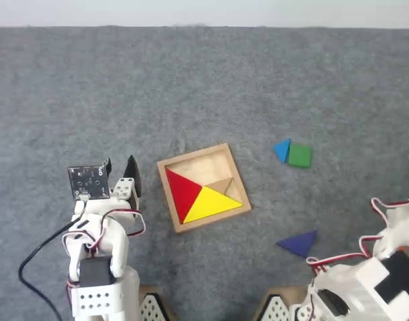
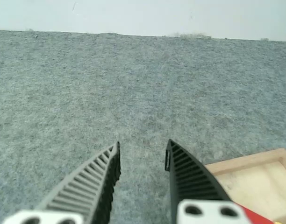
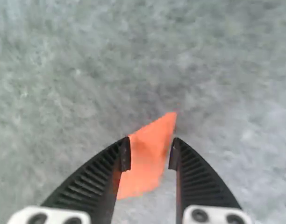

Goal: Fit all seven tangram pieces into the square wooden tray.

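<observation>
The square wooden tray (image 1: 194, 153) lies mid-table with a red triangle, a yellow triangle and a small wood-coloured triangle in it. The rest of its floor is bare wood. On the carpet to its right lie a small blue triangle (image 1: 282, 150) touching a green square (image 1: 299, 156), and nearer the front a dark blue triangle (image 1: 299, 242). My left gripper (image 1: 121, 170) stands open and empty just left of the tray, whose corner (image 2: 255, 177) is beside its fingers (image 2: 143, 147). My right gripper (image 3: 149, 149) is shut on an orange parallelogram (image 3: 147, 158), held above the carpet.
Grey carpet covers the whole table, with a pale wall along its far edge. The right arm's body (image 1: 371, 281) sits at the front right corner. The left arm's base (image 1: 101, 281) and a black cable (image 1: 31, 267) are at the front left.
</observation>
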`<state>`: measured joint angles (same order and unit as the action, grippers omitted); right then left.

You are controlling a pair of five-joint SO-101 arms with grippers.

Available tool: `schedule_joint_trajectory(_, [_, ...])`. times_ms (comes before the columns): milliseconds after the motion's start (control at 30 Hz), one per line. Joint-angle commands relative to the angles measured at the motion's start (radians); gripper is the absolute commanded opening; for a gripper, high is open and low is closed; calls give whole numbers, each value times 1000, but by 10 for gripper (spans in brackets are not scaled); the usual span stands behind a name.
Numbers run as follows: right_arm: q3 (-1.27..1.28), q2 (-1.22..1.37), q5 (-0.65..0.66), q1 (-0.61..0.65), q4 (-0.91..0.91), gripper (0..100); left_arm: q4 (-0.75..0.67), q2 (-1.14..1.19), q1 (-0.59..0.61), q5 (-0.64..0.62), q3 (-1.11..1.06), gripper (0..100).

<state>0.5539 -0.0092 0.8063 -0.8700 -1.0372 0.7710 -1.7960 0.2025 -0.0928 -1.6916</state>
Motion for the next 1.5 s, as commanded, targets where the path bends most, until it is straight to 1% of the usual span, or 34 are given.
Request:
schedule_joint_trajectory(0, [-130, -10, -12, -33, -67, 140, 17, -15, -8, 12, 8, 152])
schedule_joint_trajectory(167, [-109, -8, -5, -41, -73, 140, 17, -15, -8, 12, 8, 152])
schedule_joint_trajectory(233, [-69, -8, 37, -35, -73, 140, 17, -15, -8, 12, 8, 152])
schedule_joint_trajectory(500, [14, 1, 129, -31, -62, 141, 17, -15, -8, 12, 8, 152])
schedule_joint_trajectory(733, [32, 1, 126, -36, -12, 144, 17, -15, -8, 12, 8, 152])
schedule_joint_trajectory(900, [32, -10, 129, -36, -18, 218, 17, -15, -8, 12, 8, 152])
schedule_joint_trajectory(1467, [49, 2, 130, -19, -5, 219, 17, -15, -8, 12, 8, 152])
